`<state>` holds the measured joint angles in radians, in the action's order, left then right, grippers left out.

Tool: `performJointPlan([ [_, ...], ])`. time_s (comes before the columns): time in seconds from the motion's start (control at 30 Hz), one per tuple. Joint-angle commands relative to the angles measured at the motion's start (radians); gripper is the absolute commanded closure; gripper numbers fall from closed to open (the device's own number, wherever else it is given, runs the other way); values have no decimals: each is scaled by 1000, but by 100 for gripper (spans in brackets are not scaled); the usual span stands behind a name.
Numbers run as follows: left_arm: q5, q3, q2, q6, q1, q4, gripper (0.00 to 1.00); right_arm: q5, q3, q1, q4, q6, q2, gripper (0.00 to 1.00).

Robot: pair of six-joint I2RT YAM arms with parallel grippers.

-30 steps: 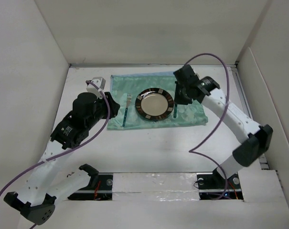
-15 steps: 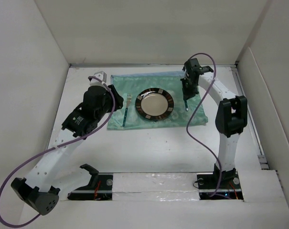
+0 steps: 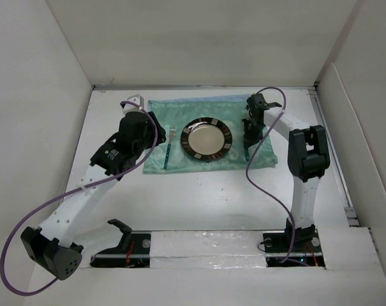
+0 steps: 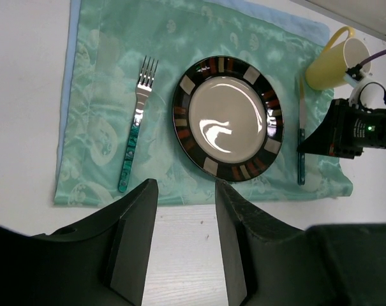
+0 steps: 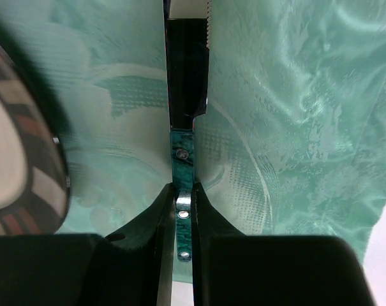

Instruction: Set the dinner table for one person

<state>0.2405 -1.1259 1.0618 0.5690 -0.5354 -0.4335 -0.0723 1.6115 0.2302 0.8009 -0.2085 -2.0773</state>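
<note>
A pale green cloth mat (image 3: 180,108) lies on the white dinner table (image 3: 199,197). On it sit a dark-rimmed plate (image 3: 207,139) and, to its left, a fork (image 3: 170,145) with a green handle. My right gripper (image 3: 249,129) is shut on the green handle of a knife (image 5: 182,162), held just right of the plate (image 5: 20,127), low over the mat (image 5: 295,95). I cannot tell if the knife touches the cloth. My left gripper (image 4: 186,185) is open and empty, high above the table (image 4: 186,255) near the mat's left edge. The left wrist view shows the fork (image 4: 135,127), the plate (image 4: 228,118) and the knife (image 4: 301,146).
A yellow mug (image 4: 333,57) stands at the mat's far right corner, close behind the right gripper (image 4: 336,134). White walls enclose the table at the back and both sides. A purple cable (image 3: 269,159) loops from the right arm.
The right gripper swung out to the right of the plate and came down toward the mat with the knife. The left arm moved a little toward the back.
</note>
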Motion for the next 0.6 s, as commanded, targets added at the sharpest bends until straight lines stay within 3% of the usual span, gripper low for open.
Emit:
performJointPlan([
  [0.0,17,-9,-11,15,3,32,62,-6,-33,3,-78,-49,57,100],
  [0.1,25,6,-6,14,3,33,61,6,-61,3,-100,-69,63,97],
  [0.17,32,14,4,17,3,35,60,6,-59,14,-101,-68,59,88],
  [0.2,40,20,6,17,3,45,59,29,-55,23,-98,-72,62,77],
  [0.27,46,24,6,17,3,50,57,32,-52,23,-97,-74,66,67],
  [0.3,49,23,9,17,3,58,56,31,-48,23,-94,-74,81,56],
  [0.5,74,-54,21,0,3,53,52,66,-9,43,-16,-92,245,36],
  [0.57,91,-109,27,-11,3,42,50,66,1,57,24,-95,305,33],
])
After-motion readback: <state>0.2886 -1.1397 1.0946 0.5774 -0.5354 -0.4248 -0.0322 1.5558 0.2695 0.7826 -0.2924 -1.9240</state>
